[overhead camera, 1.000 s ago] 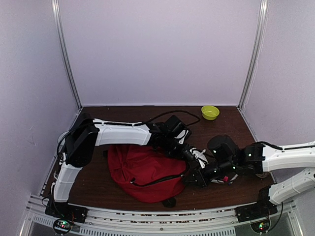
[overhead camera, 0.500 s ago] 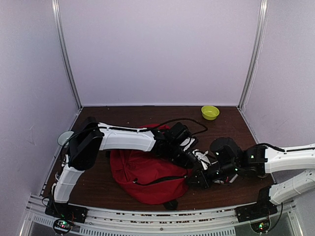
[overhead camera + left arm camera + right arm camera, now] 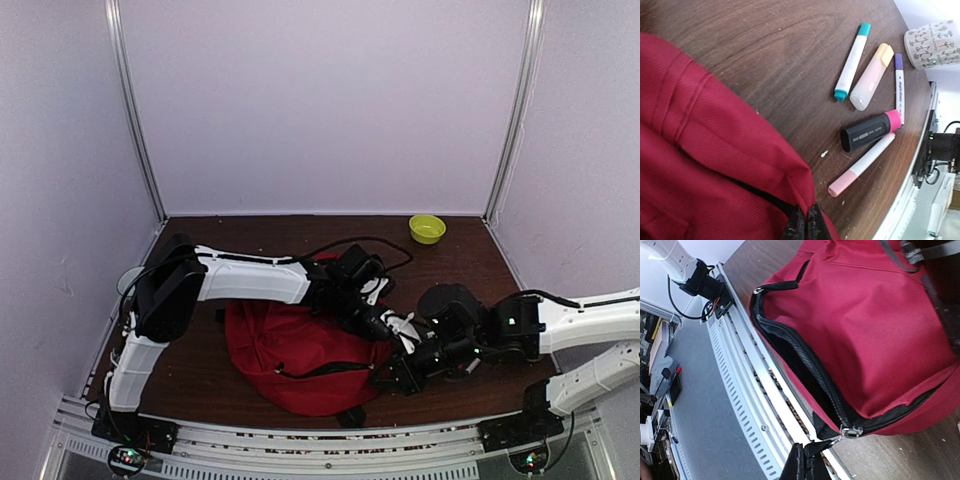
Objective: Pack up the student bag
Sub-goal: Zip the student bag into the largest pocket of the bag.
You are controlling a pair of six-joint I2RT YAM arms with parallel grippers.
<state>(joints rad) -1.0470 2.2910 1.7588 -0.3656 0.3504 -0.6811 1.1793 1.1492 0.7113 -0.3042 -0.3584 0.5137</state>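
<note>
Bag [image 3: 290,350] lies slumped on desk [image 3: 470,250], near centre, zip open toward the near rail. Left jaws are pressed together on the bag's red edge fabric at its right side. Right jaws pinch the black zip pull [image 3: 821,445]. Pens [image 3: 852,61] lie loose beside bag; green bowl [image 3: 427,228] far right.

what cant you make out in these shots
- Inside of the backpack: right wrist view, the unzipped mouth is only dark, so any contents cannot be told.
- Far side of the backpack: top view, covered by the left arm.
- Cup: left wrist view, cut off by the right edge.
- Label on the black marker: left wrist view, too small to read.
</note>
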